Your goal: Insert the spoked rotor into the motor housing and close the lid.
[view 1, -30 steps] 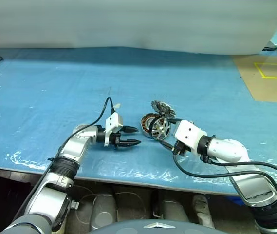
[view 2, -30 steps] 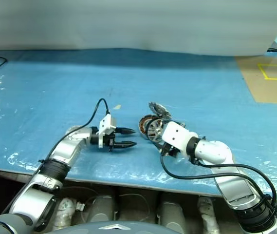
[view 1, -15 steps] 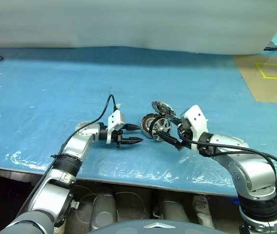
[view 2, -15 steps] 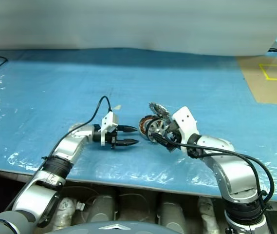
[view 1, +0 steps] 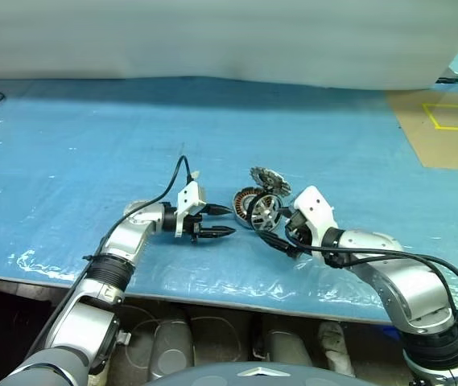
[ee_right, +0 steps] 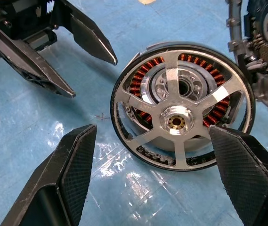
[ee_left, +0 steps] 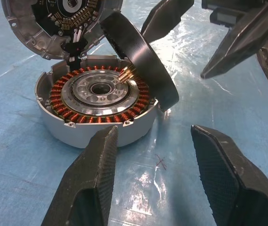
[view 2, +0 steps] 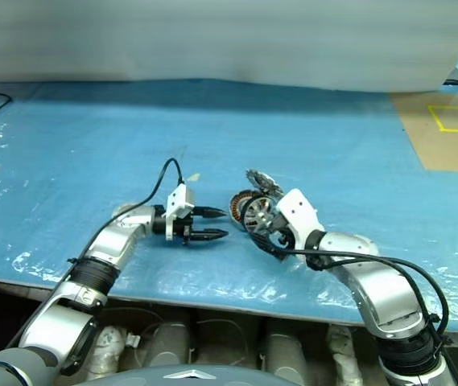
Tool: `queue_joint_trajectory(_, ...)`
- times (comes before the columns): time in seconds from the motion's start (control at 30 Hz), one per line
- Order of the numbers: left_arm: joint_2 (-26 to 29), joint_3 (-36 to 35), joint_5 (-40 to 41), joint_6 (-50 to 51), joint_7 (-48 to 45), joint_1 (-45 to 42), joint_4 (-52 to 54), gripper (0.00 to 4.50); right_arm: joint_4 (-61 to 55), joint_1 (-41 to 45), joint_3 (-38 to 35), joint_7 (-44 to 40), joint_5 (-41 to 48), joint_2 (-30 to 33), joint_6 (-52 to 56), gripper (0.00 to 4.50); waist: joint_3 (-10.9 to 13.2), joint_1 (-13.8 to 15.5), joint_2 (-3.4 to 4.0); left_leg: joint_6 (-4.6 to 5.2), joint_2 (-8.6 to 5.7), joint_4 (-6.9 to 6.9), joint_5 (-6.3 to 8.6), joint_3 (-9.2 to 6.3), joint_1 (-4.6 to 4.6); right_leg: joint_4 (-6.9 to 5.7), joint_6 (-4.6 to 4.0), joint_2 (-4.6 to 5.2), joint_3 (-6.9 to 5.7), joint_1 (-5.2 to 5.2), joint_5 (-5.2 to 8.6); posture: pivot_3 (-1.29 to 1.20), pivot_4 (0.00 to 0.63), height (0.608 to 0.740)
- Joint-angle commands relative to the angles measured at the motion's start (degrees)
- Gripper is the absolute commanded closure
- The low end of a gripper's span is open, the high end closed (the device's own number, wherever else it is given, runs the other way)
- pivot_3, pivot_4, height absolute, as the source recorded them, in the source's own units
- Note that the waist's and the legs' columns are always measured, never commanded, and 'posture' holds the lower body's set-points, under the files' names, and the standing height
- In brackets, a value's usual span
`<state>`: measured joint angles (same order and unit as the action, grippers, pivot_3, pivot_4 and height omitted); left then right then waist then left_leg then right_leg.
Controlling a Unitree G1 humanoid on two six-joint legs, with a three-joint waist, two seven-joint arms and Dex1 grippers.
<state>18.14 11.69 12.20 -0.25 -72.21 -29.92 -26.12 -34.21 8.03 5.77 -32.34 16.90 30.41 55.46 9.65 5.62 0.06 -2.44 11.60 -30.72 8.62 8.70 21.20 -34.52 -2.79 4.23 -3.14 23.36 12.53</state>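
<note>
The motor housing (ee_left: 96,101) sits on the blue table cover with its copper windings showing. Its lid (ee_left: 53,21) stands swung up at the far rim. The spoked rotor (ee_right: 181,117), black-rimmed with silver spokes, stands on edge and leans against the housing (view 1: 245,201). My right gripper (view 1: 277,232) is open, its fingers (ee_right: 63,179) flanking the rotor low on the near side, with a clear gap on one side. My left gripper (view 1: 229,222) is open and empty, pointing at the housing from the left, a short way off.
The blue plastic-covered table (view 1: 92,145) stretches wide to the left and behind the parts. A brown board with yellow tape (view 1: 446,129) lies at the far right. The table's front edge (view 1: 212,293) runs just below both arms.
My right wrist has rolled and dropped a little, so its fingers now sit low beside the rotor. Rotor, housing and left gripper have stayed put.
</note>
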Motion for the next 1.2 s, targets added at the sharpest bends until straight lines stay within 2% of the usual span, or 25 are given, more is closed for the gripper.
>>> queue_joint_trajectory(0.03, 0.3, -0.4, 0.2, -0.9, 0.1, -0.4, 1.6, 1.91, 1.1, 1.1, 0.5, 0.5, 0.1, -0.6, -2.1, 0.53, 0.0, 0.0, 0.00, 0.00, 0.00, 0.00, 0.00, 0.00, 0.00, 0.00, -0.01, 0.00, 0.00, 0.00, 0.00, 0.00, 0.150, 0.740)
queue_joint_trajectory(0.3, 0.3, -0.2, -0.1, -1.3, 0.1, -0.3, 1.5, 1.91, 3.7, 3.2, 1.2, 1.4, -0.3, -0.9, -4.4, 0.53, 0.0, 0.0, 0.00, 0.01, 0.00, -0.01, 0.00, 0.01, 0.00, -0.03, -0.01, 0.00, 0.00, 0.00, -0.01, 0.00, 0.150, 0.740)
queue_joint_trajectory(0.57, 0.2, -0.3, -0.5, -2.1, 0.0, -0.5, 0.5, 1.91, 2.7, 3.4, -3.3, -0.9, 4.8, -0.4, -3.0, 0.53, 0.0, 0.0, 0.00, 0.02, 0.00, -0.01, 0.01, 0.01, 0.02, -0.01, -0.16, 0.00, 0.00, 0.01, -0.09, 0.00, 0.150, 0.740)
queue_joint_trajectory(0.97, 0.1, -0.3, -0.9, -3.1, 0.0, -0.3, 0.0, 1.91, 4.4, 2.8, -1.7, -0.2, 3.9, 0.0, -3.8, 0.53, 0.0, 0.0, 0.00, 0.02, 0.00, -0.01, 0.01, 0.01, 0.02, -0.02, -0.09, 0.00, 0.00, 0.01, -0.05, 0.00, 0.150, 0.740)
queue_joint_trajectory(1.07, 0.2, -0.3, -0.8, -2.9, 0.0, -0.1, 0.3, 1.91, 4.8, 2.9, -1.0, -0.2, 3.4, 0.4, -4.3, 1.10, 0.0, 0.0, 0.00, 0.02, 0.00, -0.01, 0.01, 0.01, 0.01, -0.02, -0.02, 0.00, 0.00, 0.01, -0.01, 0.00, 0.150, 0.740)
queue_joint_trajectory(1.13, 0.2, -0.4, -0.8, -2.9, 0.1, -0.1, 0.2, 1.91, 5.0, 3.0, -0.7, -0.1, 3.3, 0.5, -4.3, 1.77, 0.0, 0.0, 0.00, 0.01, 0.00, -0.01, 0.01, 0.01, 0.02, -0.02, -0.03, 0.00, 0.00, 0.01, -0.01, 0.00, 0.150, 0.740)
queue_joint_trajectory(1.2, 0.2, -0.4, -0.8, -2.9, 0.2, 0.0, 0.4, 1.91, 5.2, 3.1, -0.4, 0.2, 3.2, 0.4, -4.5, 1.77, 0.0, 0.0, 0.00, 0.02, 0.00, -0.01, 0.01, 0.01, 0.02, -0.02, -0.03, 0.00, 0.00, 0.01, -0.01, 0.00, 0.150, 0.740)
